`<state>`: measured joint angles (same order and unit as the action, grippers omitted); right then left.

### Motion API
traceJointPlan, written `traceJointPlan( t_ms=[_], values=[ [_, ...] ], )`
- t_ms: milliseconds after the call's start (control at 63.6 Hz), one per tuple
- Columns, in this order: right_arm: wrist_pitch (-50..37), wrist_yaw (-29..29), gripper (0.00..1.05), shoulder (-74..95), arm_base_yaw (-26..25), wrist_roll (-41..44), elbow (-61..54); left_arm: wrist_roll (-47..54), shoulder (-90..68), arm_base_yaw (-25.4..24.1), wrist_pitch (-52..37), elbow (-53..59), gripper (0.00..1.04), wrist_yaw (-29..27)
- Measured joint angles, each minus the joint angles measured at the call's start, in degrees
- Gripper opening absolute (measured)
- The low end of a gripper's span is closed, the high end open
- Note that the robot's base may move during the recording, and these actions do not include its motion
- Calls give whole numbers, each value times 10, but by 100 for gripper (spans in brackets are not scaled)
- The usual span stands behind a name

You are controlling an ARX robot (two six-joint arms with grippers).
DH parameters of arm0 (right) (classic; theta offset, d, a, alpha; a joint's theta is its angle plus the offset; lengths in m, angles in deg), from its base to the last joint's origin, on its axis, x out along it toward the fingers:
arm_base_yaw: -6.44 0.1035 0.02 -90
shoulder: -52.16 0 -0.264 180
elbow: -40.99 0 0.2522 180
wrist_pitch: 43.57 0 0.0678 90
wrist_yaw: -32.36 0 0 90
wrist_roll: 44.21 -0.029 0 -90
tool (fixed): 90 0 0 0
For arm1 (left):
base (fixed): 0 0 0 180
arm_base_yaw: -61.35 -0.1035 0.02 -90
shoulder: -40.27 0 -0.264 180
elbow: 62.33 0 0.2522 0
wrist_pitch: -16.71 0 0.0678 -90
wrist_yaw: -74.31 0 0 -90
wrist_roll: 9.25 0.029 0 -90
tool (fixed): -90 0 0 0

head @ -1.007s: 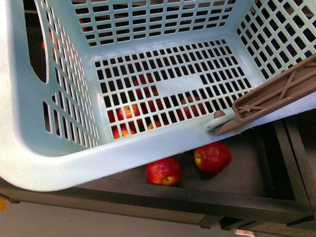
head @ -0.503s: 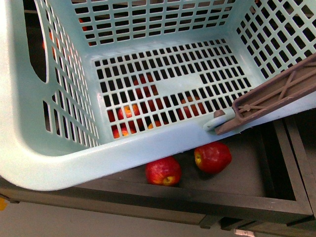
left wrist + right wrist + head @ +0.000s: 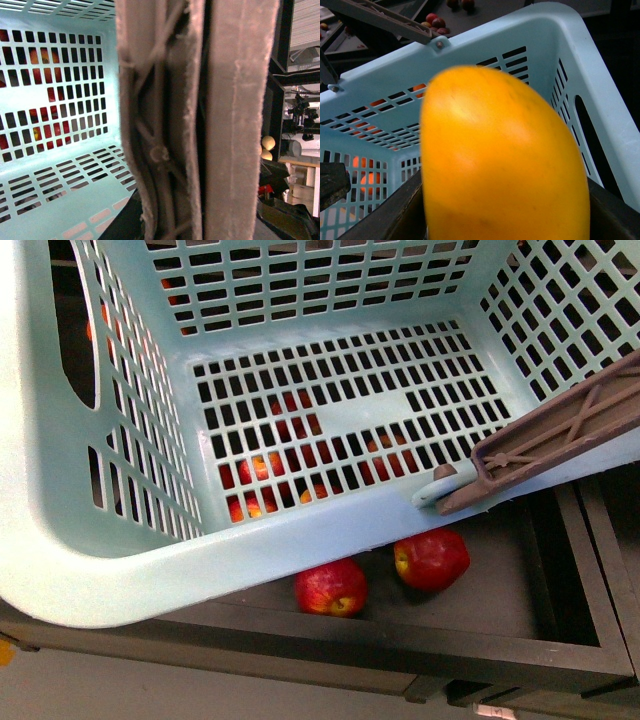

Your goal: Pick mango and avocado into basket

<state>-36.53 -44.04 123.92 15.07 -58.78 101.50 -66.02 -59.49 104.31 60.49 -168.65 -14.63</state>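
The light teal basket (image 3: 90, 550) fills the front view, tilted and held above a dark shelf; nothing lies inside it. Its brown handle (image 3: 560, 445) crosses the right side. In the left wrist view the handle (image 3: 200, 120) fills the middle, right up against the camera, and my left gripper is shut on it; its fingers are hidden. My right gripper is shut on the yellow-orange mango (image 3: 500, 160), which fills the right wrist view just outside the basket's rim (image 3: 530, 25). The avocado is out of view.
Two red apples (image 3: 330, 587) (image 3: 432, 558) lie on the dark shelf under the basket, and more red fruit shows through the basket's floor slots (image 3: 262, 468). The shelf's front edge (image 3: 400, 645) runs below.
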Motion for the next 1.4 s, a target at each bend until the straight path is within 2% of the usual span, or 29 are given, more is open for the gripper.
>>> traceJointPlan(
  t_ms=[110,252,330,393,456,661,849,897,1274,1306,1400],
  values=[
    [-8,-5,97,-10,-5,1,-3,0,0,0,0,0,15,-1],
    [-15,-13,96,-50,-33,0,-23,0,-2,0,1,0,15,3],
    [-37,-47,94,-91,-63,16,-49,0,-2,0,1,0,15,0],
    [-117,-116,84,-134,-80,62,-99,1,-2,0,1,0,15,-5],
    [-170,-139,74,-168,-88,95,-144,2,-2,-1,1,0,15,-7],
    [-214,-136,39,-218,-87,132,-259,1,-2,0,1,0,15,3],
    [-229,-136,7,-270,-87,140,-320,2,-2,0,1,0,15,-2],
    [-229,-136,2,-282,-87,143,-334,2,-2,0,1,0,15,-2],
    [-210,-136,2,-373,-87,143,-404,2,-2,0,1,0,15,-1],
    [-208,-136,6,-378,-87,144,-408,2,-2,0,1,0,15,0],
    [-207,-136,31,-383,-87,144,-410,2,-2,0,1,0,15,0]
  ],
)
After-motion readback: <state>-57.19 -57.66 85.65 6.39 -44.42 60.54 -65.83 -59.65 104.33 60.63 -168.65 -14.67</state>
